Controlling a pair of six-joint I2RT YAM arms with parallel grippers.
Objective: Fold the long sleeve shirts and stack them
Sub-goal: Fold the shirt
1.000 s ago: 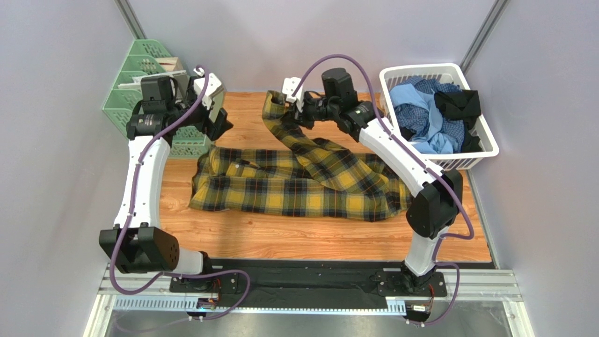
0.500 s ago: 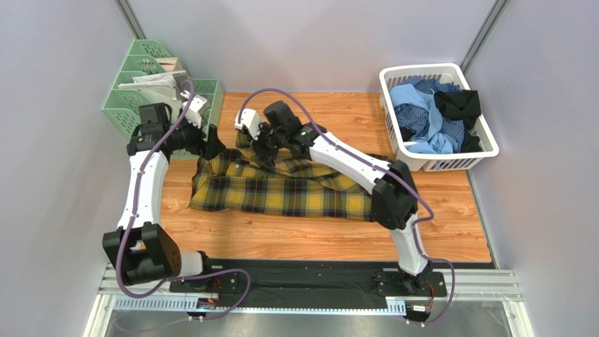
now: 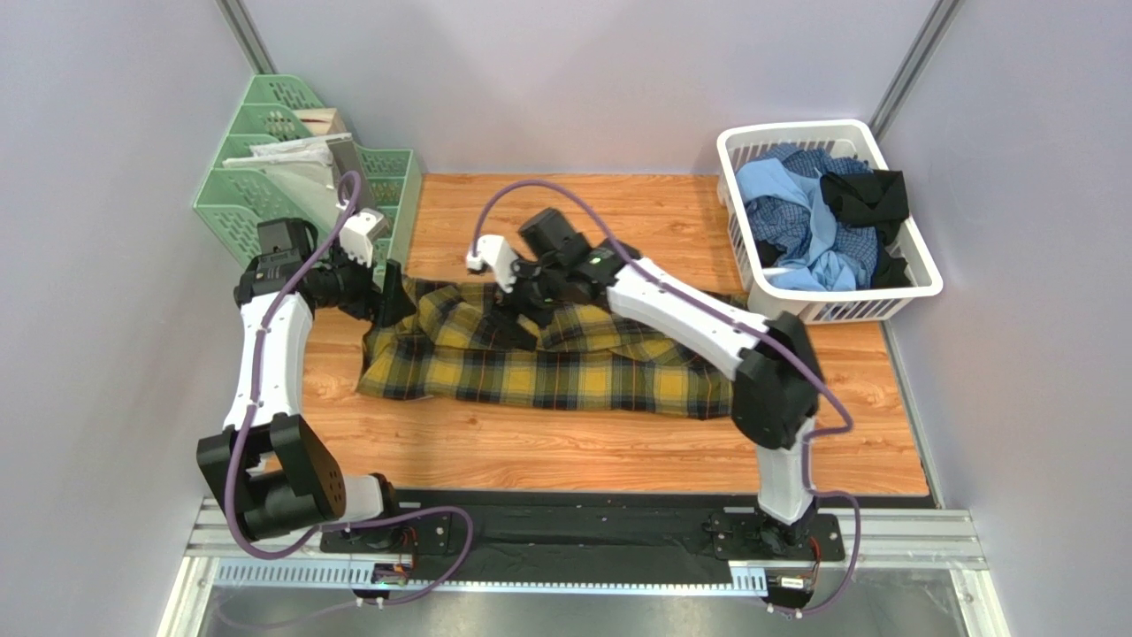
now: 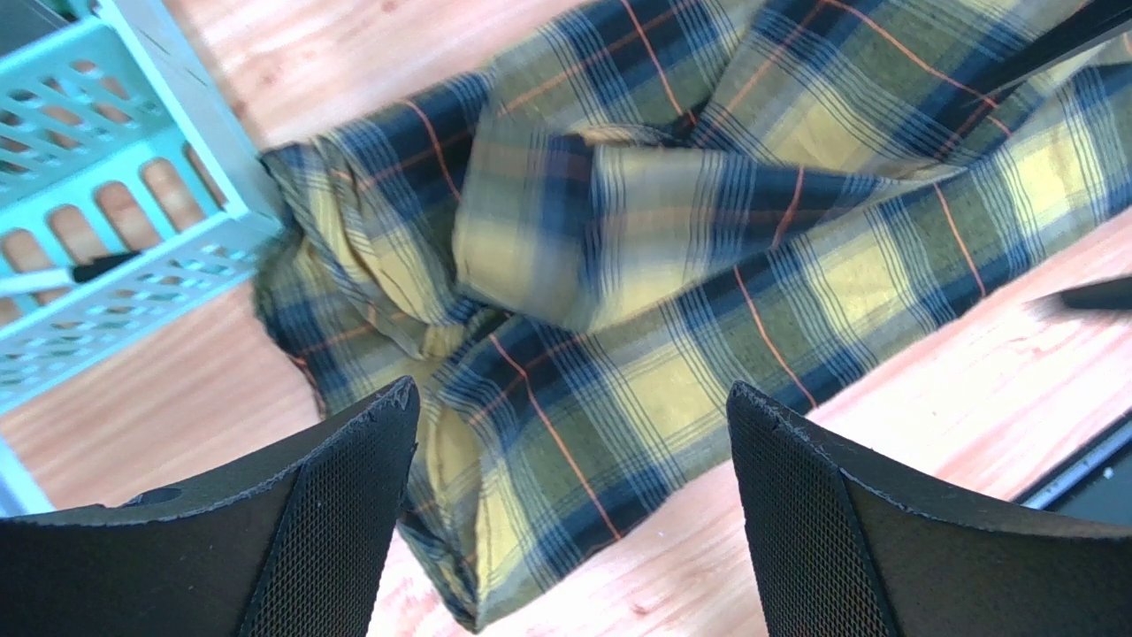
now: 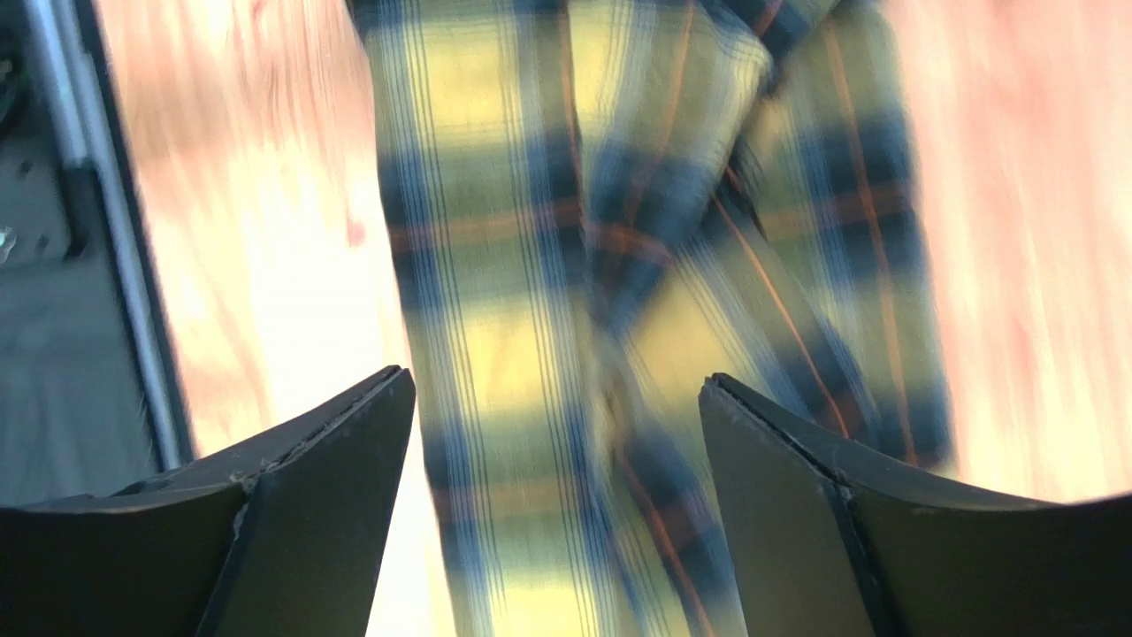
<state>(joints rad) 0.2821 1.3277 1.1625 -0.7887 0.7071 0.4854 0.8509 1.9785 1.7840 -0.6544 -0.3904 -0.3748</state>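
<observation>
**Top external view.** The plaid shirt (image 3: pixel 585 372) lies crumpled across the middle of the tabletop (image 3: pixel 598 451). It runs from near the left edge to right of centre, with bunched layers along its far side. The left gripper (image 3: pixel 388 300) is over the shirt's far left end, and the right gripper (image 3: pixel 516 295) is over the bunched far side near centre. A white basket (image 3: pixel 917 272) stands at the far right corner and holds a light blue shirt (image 3: pixel 784 186) and a black shirt (image 3: pixel 864 199). A green rack (image 3: pixel 266 146) stands at the far left corner.

**Left wrist view.** The left gripper (image 4: pixel 571 511) has its jaws spread wide, with nothing between them. The plaid shirt (image 4: pixel 638 266) lies below, one folded layer resting over the rest. The corner of the green rack (image 4: pixel 120 199) is just beside the cloth's end. Bare tabletop (image 4: pixel 173 398) shows beside it.

**Right wrist view.** This picture is blurred. The right gripper (image 5: pixel 558 518) has its jaws wide apart and grips nothing. The plaid shirt (image 5: pixel 532 266) lies below, between the fingers (image 5: pixel 319 518). Tabletop (image 5: pixel 253 239) shows on both sides of the cloth.
</observation>
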